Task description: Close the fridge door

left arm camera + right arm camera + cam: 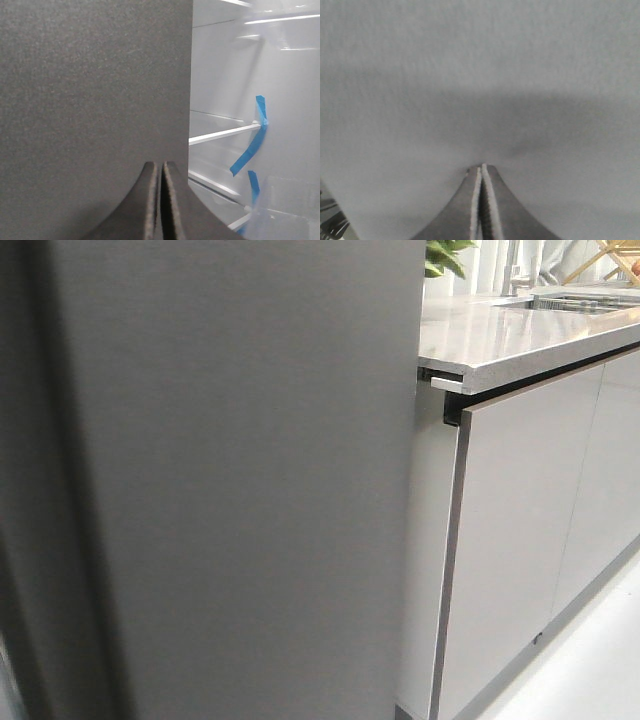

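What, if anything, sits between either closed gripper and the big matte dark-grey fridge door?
Nothing visible. The left gripper and right gripper, both shut, point straight at the matte dark-grey fridge door with no object between; whether they touch it is unclear.

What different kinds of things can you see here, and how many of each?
Fridge door: 1
Grippers, both shut: 2, left gripper and right gripper
Cabinet doors: 2, the nearer and the farther
Countertop: 1
Blue tape strips inside the fridge: 2, one longer, one shorter
Total: 8
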Action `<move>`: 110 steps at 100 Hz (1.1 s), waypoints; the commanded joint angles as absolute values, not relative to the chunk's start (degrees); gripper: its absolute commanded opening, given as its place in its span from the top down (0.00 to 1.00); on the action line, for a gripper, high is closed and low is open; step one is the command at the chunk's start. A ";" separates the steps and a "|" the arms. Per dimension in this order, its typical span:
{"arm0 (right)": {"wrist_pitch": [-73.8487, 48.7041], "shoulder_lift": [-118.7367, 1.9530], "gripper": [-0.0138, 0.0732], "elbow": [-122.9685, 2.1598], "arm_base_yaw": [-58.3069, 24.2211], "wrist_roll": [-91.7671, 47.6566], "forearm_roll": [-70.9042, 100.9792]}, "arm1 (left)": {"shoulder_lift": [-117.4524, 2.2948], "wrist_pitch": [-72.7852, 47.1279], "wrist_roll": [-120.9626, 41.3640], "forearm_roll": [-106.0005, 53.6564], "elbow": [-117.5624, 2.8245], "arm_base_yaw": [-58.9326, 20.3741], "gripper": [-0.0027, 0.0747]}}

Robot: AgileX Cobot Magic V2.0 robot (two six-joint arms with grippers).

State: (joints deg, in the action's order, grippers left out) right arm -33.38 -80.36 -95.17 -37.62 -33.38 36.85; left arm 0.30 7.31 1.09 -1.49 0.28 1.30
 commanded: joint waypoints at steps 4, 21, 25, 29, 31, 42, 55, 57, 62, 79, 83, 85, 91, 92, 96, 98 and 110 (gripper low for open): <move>-27.78 -82.12 0.89 -99.76 -38.07 -34.50 38.43 | 0.90 11.46 1.34 -1.72 2.30 0.84 0.99; -26.38 -87.31 0.89 -103.78 -38.07 -35.15 38.43 | 0.90 11.46 1.34 -1.72 2.30 0.84 0.99; -26.38 -88.71 0.89 -104.69 -38.07 -35.27 38.43 | 0.90 11.46 1.34 -1.72 2.30 0.84 0.99; -26.28 -90.14 0.89 -105.69 -38.07 -35.57 38.43 | 0.90 11.46 1.34 -1.72 2.30 0.84 0.99; -26.16 -90.82 0.89 -106.17 -38.07 -35.57 38.43 | 0.90 11.46 1.34 -1.72 2.30 0.84 0.99; -25.50 -94.23 0.89 -108.90 -38.07 -35.96 38.43 | 0.90 11.46 1.34 -1.72 2.30 0.84 0.99; -24.57 -98.50 0.89 -112.24 -38.07 -35.96 38.43 | 0.90 11.46 1.34 -1.72 2.30 0.84 0.99; -24.58 -99.15 0.89 -112.77 -38.07 -35.96 38.43 | 0.90 11.46 1.34 -1.72 2.30 0.84 0.99; -24.44 -100.52 0.89 -114.03 -38.07 -35.96 38.43 | 0.90 11.46 1.34 -1.72 2.30 0.84 0.99; -24.20 -103.89 0.89 -116.82 -38.55 -35.96 38.43 | 0.90 11.46 1.34 -1.72 2.30 0.84 0.99; -23.74 -104.33 0.89 -116.82 -38.70 -36.22 38.43 | 0.90 11.46 1.34 -1.72 2.30 0.84 0.99; -23.42 -104.59 0.89 -116.82 -38.74 -36.35 38.43 | 0.90 11.46 1.34 -1.72 2.30 0.84 0.99; -22.92 -105.05 0.89 -116.82 -38.92 -37.02 38.43 | 0.90 11.46 1.34 -1.72 2.30 0.84 0.99; -22.74 -105.16 0.89 -116.82 -38.92 -37.03 38.43 | 0.90 11.46 1.34 -1.72 2.30 0.84 0.99; -22.74 -105.43 0.89 -116.92 -38.92 -37.46 38.43 | 0.90 11.46 1.34 -1.72 2.30 0.94 0.99; -22.74 -105.56 0.89 -116.84 -38.92 -37.46 38.43 | 0.90 11.46 1.34 -1.72 2.30 0.94 0.99; -22.95 -105.56 0.89 -116.84 -38.68 -37.46 38.30 | 0.90 11.46 1.34 -1.72 2.30 0.94 0.99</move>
